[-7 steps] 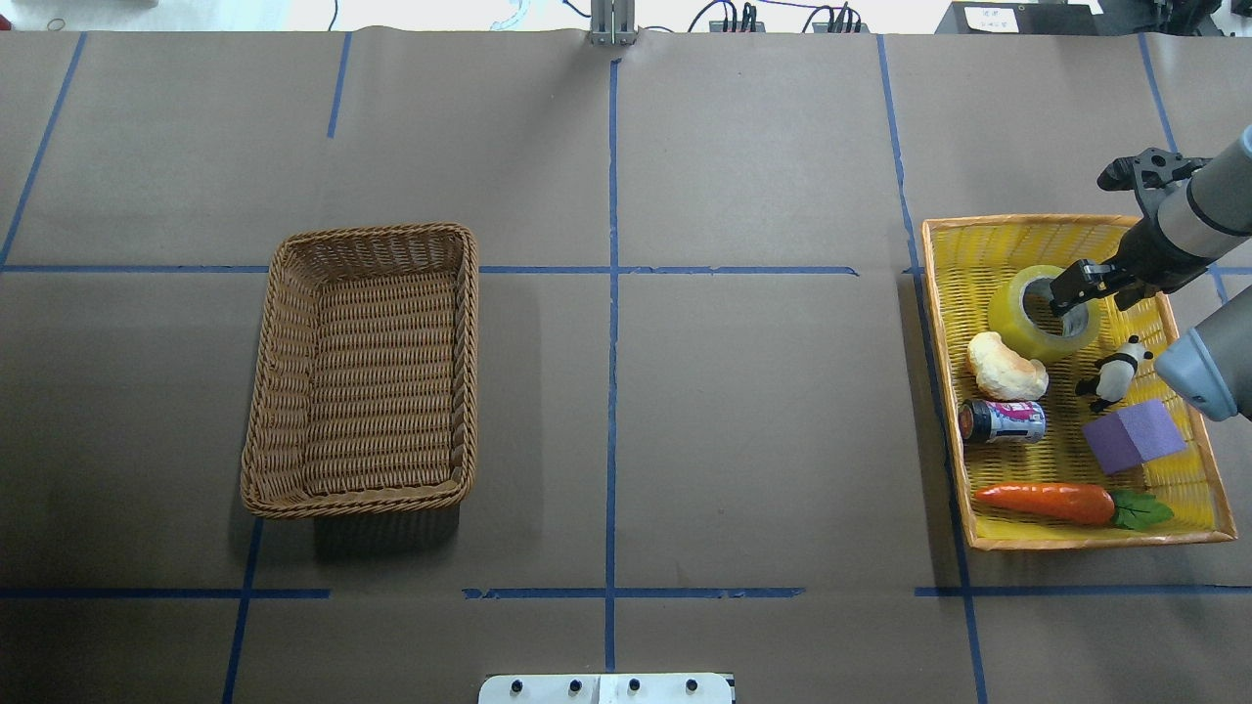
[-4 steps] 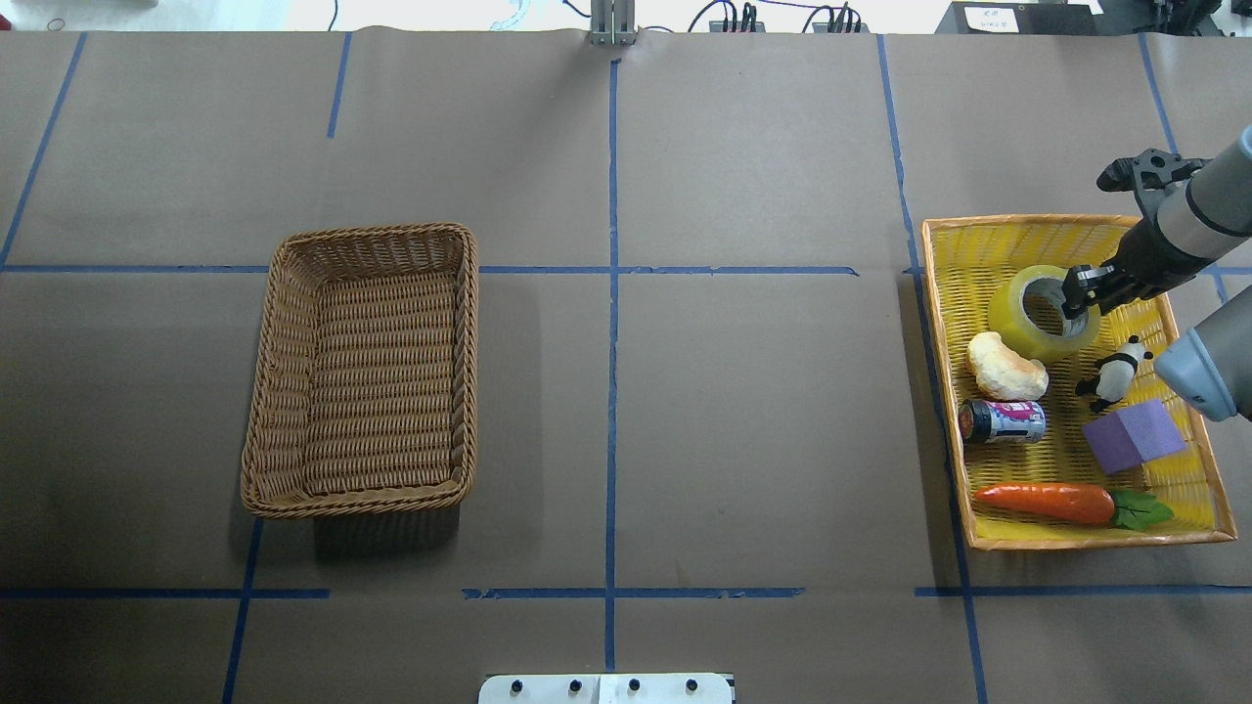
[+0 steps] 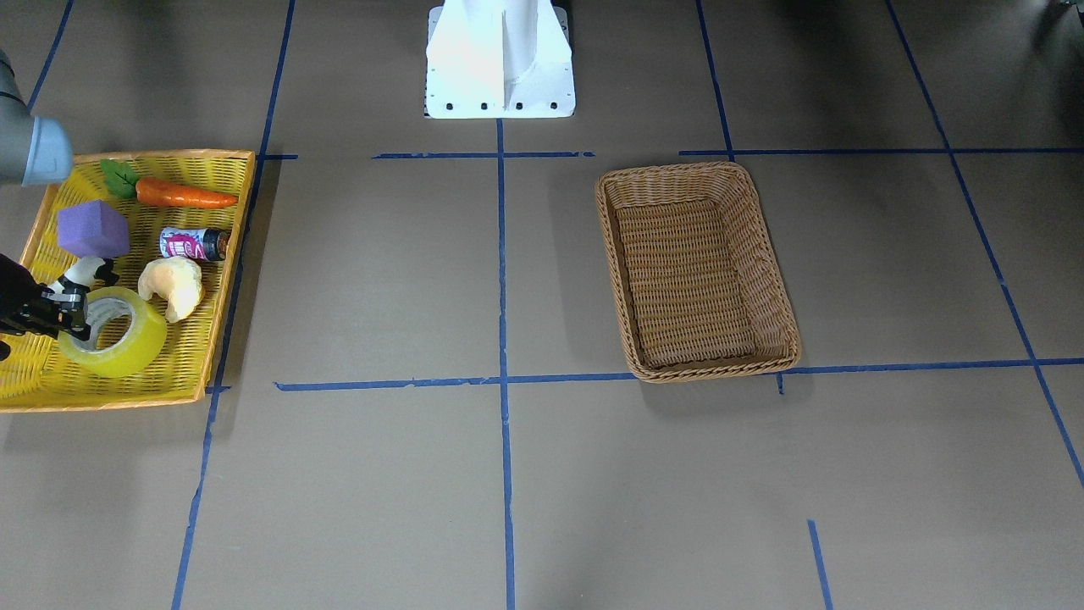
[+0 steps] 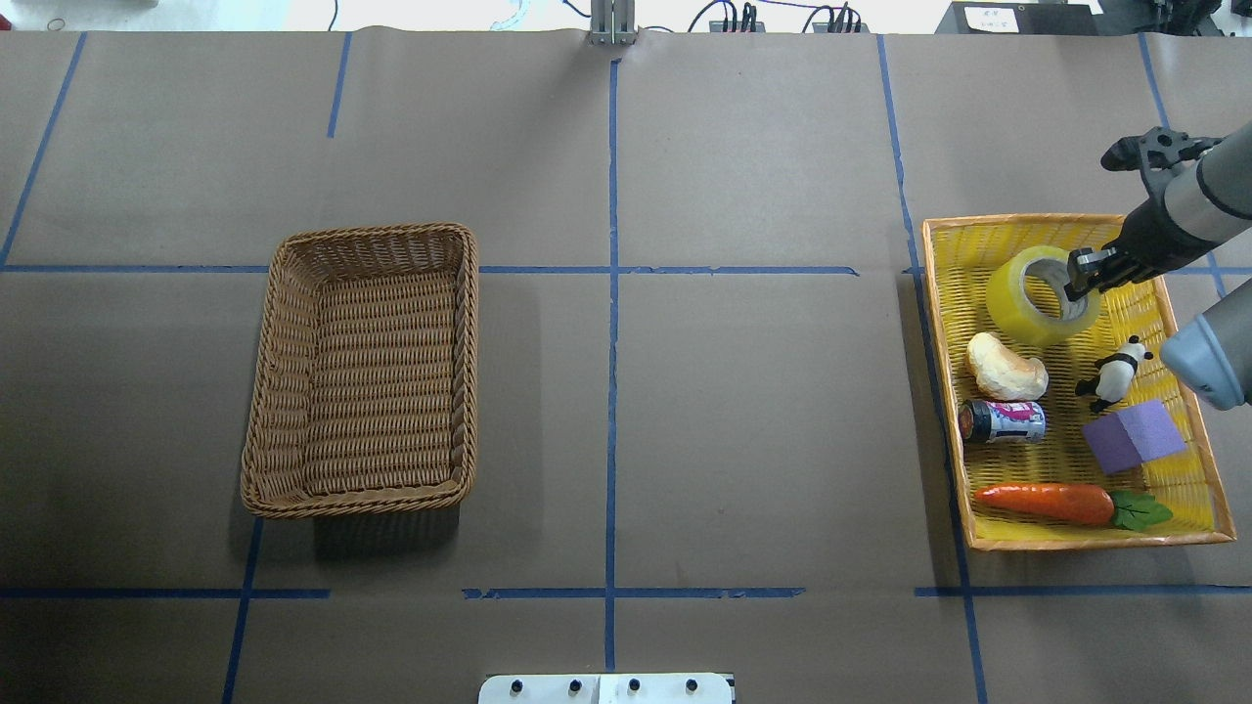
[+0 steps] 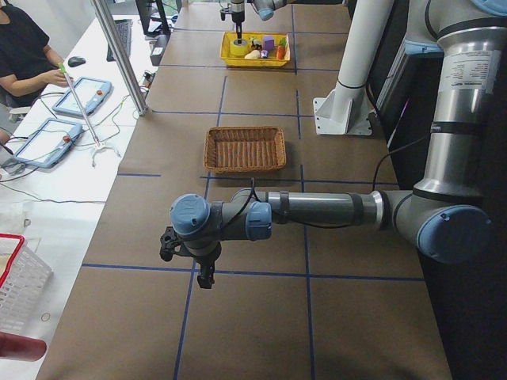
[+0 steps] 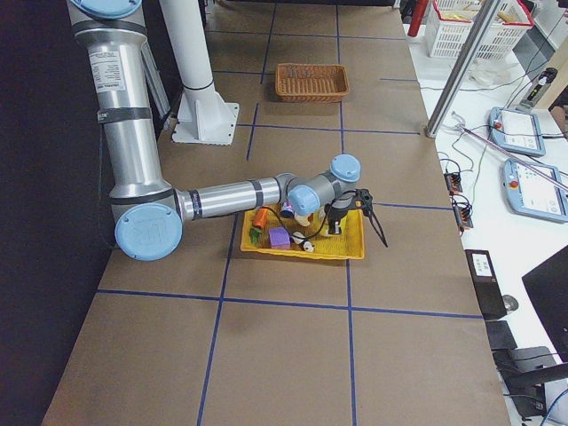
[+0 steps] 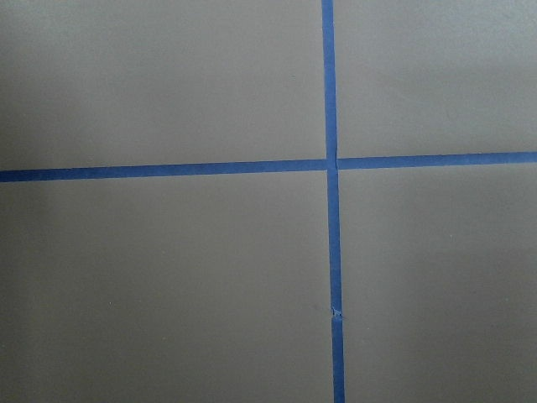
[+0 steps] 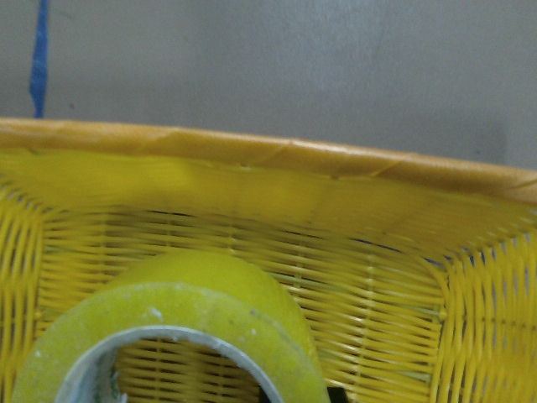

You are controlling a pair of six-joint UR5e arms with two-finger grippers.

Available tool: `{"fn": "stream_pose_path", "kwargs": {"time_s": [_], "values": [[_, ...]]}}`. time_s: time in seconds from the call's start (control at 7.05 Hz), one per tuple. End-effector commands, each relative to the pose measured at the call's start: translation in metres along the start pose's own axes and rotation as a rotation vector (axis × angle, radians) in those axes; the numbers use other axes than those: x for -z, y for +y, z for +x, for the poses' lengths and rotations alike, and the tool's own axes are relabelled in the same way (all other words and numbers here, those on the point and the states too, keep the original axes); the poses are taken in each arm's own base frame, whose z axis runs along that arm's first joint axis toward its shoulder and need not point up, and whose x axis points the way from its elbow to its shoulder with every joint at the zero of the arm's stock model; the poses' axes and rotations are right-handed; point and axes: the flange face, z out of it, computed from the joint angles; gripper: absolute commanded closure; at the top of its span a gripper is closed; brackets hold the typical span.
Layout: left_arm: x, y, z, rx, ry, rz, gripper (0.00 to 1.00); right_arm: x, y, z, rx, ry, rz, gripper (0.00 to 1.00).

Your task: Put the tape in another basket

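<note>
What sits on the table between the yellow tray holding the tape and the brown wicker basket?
Nothing but bare table paper crossed by blue lines, plain in the overhead and front-facing views.

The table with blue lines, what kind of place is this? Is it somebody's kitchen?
Probably a robot lab, not a kitchen. The table is covered in brown paper with blue tape lines, a big robot arm reaches over it, and a side desk holds control pads with cables.
</note>
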Motion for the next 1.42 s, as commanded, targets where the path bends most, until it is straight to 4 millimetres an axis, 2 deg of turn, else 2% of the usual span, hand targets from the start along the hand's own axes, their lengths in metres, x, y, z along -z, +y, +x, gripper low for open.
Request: {"fn": "stream_pose_path", "kwargs": {"time_s": [0.0, 0.14, 0.28, 0.43, 0.57, 0.71, 0.85, 0.99, 1.13, 1.28], "values": [[0.001, -0.002, 0.002, -0.004, 0.001, 0.002, 0.0, 0.058, -0.006, -0.003, -0.009, -0.103, 0.055, 1.0], [0.004, -0.003, 0.006, -0.012, 0.001, 0.01, 0.0, 0.081, -0.005, -0.009, -0.016, -0.169, 0.058, 1.0], [0.016, -0.01, 0.017, -0.038, 0.0, 0.035, 0.0, 0.093, -0.007, -0.022, -0.029, -0.215, 0.068, 1.0], [0.03, -0.026, 0.032, -0.067, -0.003, 0.061, 0.0, 0.107, -0.012, -0.04, -0.097, -0.268, 0.106, 1.0], [0.036, -0.045, 0.063, -0.107, 0.018, 0.073, 0.0, 0.113, -0.011, -0.049, -0.172, -0.32, 0.135, 1.0], [0.044, -0.059, 0.113, -0.067, 0.052, 0.089, 0.0, 0.114, -0.007, -0.061, -0.229, -0.357, 0.138, 1.0], [0.046, -0.056, 0.179, -0.052, 0.08, 0.094, 0.0, 0.111, -0.002, -0.075, -0.244, -0.399, 0.141, 1.0], [0.039, -0.047, 0.249, 0.003, 0.116, 0.092, 0.0, 0.107, 0.005, -0.088, -0.269, -0.452, 0.142, 1.0], [0.021, -0.034, 0.319, 0.066, 0.179, 0.096, 0.0, 0.104, 0.014, -0.107, -0.291, -0.506, 0.134, 1.0], [0.008, -0.022, 0.365, 0.133, 0.275, 0.117, 0.0, 0.104, 0.021, -0.118, -0.301, -0.551, 0.135, 0.99]]}}
